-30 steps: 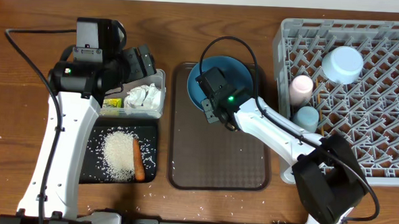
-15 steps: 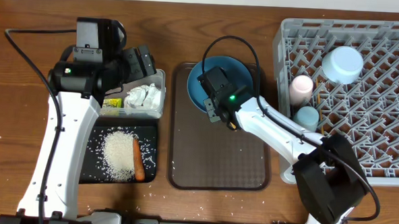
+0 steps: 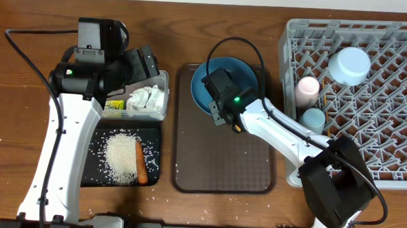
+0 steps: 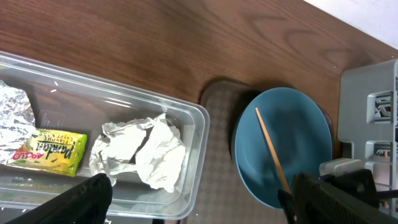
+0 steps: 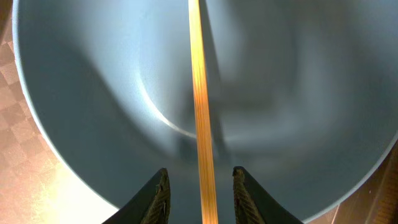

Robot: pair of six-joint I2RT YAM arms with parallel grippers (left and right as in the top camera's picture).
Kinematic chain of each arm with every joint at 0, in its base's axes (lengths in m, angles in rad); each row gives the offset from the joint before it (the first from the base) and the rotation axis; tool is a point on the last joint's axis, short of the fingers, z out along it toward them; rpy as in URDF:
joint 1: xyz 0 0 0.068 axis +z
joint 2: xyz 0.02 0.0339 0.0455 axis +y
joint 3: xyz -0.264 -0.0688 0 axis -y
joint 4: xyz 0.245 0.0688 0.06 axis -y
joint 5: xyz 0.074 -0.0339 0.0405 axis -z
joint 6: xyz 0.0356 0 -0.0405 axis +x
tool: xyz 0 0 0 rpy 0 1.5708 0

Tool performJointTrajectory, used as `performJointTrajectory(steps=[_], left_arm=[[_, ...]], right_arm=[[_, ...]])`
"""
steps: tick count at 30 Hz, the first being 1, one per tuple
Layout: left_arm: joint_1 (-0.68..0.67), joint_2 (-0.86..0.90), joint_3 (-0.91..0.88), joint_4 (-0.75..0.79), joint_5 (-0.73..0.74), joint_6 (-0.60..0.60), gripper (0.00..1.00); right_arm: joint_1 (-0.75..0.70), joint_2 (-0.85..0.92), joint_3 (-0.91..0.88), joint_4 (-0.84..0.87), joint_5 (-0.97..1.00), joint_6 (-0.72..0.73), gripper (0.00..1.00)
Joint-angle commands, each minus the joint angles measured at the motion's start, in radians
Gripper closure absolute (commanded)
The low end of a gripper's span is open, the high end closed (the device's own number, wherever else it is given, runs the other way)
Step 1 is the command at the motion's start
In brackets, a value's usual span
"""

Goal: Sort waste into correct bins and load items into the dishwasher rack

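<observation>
Wooden chopstick (image 5: pixel 200 124) lies across the dark blue plate (image 5: pixel 298 93) at the far end of the brown tray (image 3: pixel 222 156). I see my right gripper (image 5: pixel 200 193) straddling it, jaws part-open, gaps either side. My left gripper (image 4: pixel 199 199) hangs spread wide, empty, over the clear tub (image 4: pixel 193 118).

The rack (image 3: pixel 388 136) fills the right of the overhead frame on the counter (image 3: pixel 10 119), with the bowl (image 3: pixel 349 65) near its top and the upper cup (image 3: pixel 307 90) and lower cup (image 3: pixel 313 119) along its left edge. The serving tray (image 3: pixel 222 156) lies at centre, and the plate (image 3: pixel 245 73) sits on its upper end with a chopstick (image 4: pixel 270 149) across it. Left of it the tub (image 3: pixel 165 98) contains the tissue (image 3: pixel 146 98), wrapper (image 4: pixel 48 151) and foil (image 4: pixel 13 115), and just below it the shallow tray (image 3: pixel 91 171) holds the rice (image 3: pixel 121 157) and carrot (image 3: pixel 141 163).
</observation>
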Motion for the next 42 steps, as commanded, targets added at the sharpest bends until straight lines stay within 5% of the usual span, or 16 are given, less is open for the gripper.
performJointTrajectory(steps=[1, 42], left_arm=[[0.004, -0.014, 0.003, 0.000, -0.010, -0.001, 0.05], [0.004, -0.014, 0.003, 0.000, -0.010, -0.001, 0.05]], right_arm=[[-0.013, 0.010, -0.002, -0.013, 0.016, 0.005, 0.70], [-0.019, 0.011, -0.002, -0.029, 0.017, -0.002, 0.99]])
